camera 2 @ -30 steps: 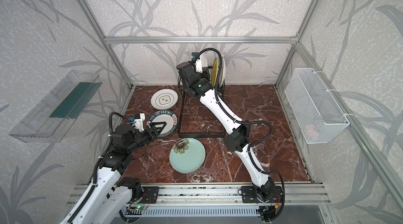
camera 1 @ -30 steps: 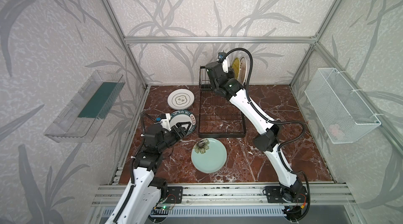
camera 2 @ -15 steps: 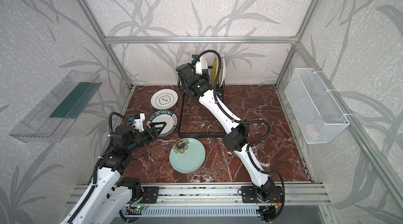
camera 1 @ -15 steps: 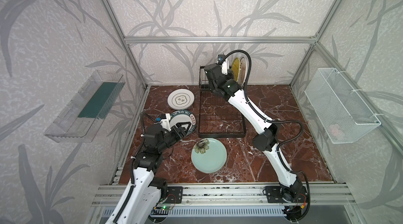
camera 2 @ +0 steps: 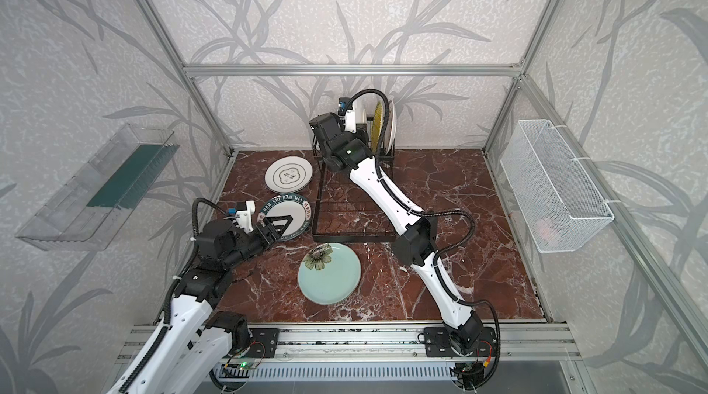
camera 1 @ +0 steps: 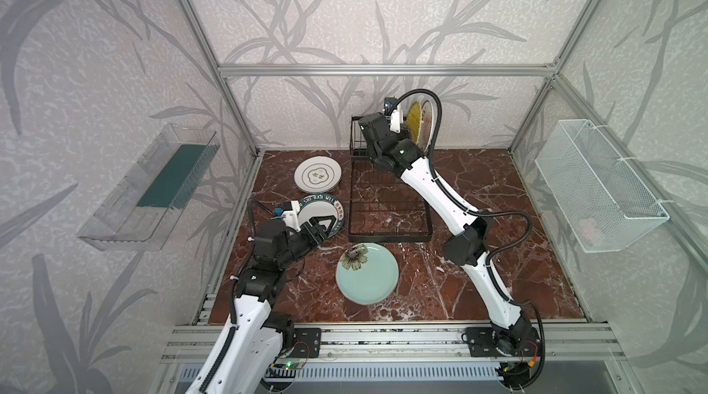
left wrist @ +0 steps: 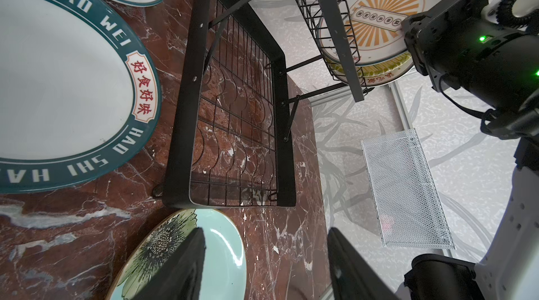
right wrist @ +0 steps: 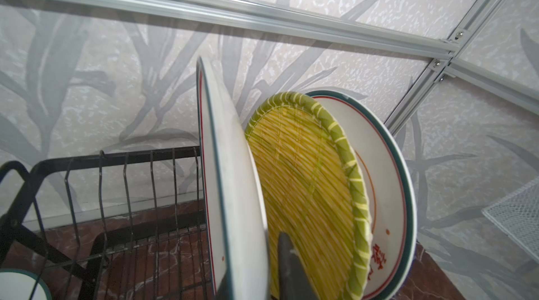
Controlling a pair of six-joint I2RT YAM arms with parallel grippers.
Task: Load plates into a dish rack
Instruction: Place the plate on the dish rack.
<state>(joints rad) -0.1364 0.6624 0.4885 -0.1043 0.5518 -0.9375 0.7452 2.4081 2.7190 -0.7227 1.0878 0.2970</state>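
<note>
Plates, six. Three stand on edge in the dish rack [left wrist: 182,126], whose bars stop them rolling: a sunburst plate [right wrist: 230,196], the yellow striped plate [right wrist: 306,181] and a second sunburst plate [right wrist: 388,196] behind. Three lie flat on the marble beside the rack: emblem plate [camera 1: 318,177], lettered plate [left wrist: 58,79], mint plate [camera 1: 373,281].

My right gripper [right wrist: 259,269] straddles the nearest sunburst rim. Whether it pinches or merely flanks it, I cannot tell.

My left gripper [left wrist: 266,237] hangs spread and empty near the mint plate, which I judge the next pick.
</note>
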